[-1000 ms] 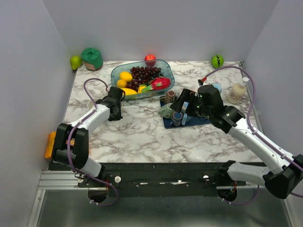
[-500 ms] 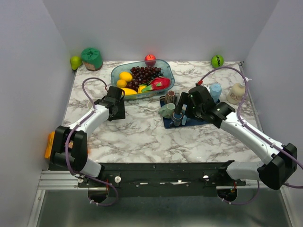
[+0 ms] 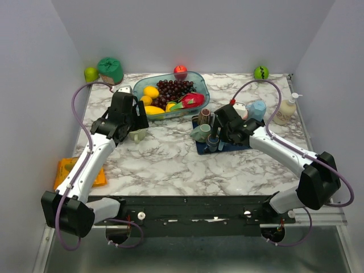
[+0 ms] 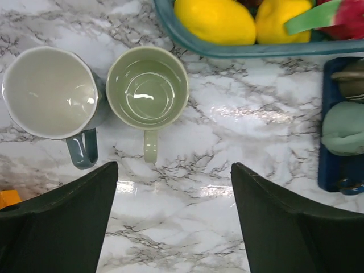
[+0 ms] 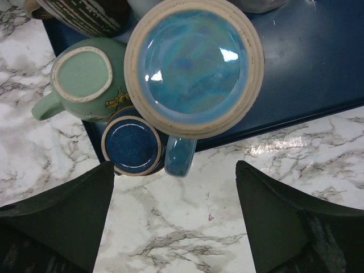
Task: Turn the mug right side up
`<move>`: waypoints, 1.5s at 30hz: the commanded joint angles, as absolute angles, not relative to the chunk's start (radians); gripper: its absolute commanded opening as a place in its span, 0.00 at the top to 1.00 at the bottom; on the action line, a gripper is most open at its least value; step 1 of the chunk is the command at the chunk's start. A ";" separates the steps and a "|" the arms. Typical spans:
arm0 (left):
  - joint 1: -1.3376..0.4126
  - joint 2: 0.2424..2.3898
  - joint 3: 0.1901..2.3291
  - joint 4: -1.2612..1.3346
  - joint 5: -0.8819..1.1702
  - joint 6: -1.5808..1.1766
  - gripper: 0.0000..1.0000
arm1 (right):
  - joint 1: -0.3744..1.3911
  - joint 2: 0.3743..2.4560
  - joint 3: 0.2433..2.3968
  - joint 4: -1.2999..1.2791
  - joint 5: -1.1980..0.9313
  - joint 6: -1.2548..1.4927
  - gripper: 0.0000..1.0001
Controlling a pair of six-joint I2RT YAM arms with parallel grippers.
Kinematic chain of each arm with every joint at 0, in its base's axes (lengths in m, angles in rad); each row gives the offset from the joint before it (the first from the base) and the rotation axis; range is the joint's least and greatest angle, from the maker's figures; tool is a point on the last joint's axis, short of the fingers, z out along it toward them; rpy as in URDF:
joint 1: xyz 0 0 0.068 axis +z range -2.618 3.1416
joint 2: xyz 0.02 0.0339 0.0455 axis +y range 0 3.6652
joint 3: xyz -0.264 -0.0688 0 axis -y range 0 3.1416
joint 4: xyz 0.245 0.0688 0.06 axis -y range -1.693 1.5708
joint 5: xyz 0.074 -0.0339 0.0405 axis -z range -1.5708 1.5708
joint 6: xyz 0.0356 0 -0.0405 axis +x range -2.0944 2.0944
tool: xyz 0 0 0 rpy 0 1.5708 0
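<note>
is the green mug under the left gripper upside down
No, the green mug stands mouth up, its hollow inside showing, beside the grey mug.

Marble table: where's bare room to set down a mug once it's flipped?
Widest free patch: front-centre table, between the blue tray and the near edge. Smaller gap between the green mug and that tray. Crowded: the tray itself, packed with upside-down mugs, and beside the fruit container.

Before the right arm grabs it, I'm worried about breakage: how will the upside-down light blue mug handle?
Likely rigid and breakable: the light blue mug looks like glazed ceramic. Its glossy base suggests slick walls, so its handle may grip better. Lifting may nudge the mint mug and dark blue cup crowded beside it.
</note>
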State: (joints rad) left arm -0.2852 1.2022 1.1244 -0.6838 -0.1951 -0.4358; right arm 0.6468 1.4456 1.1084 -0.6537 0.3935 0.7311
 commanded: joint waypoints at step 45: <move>-0.282 1.132 1.207 -0.704 0.051 -0.431 0.04 | 0.584 1.595 1.075 -0.578 0.500 0.503 0.64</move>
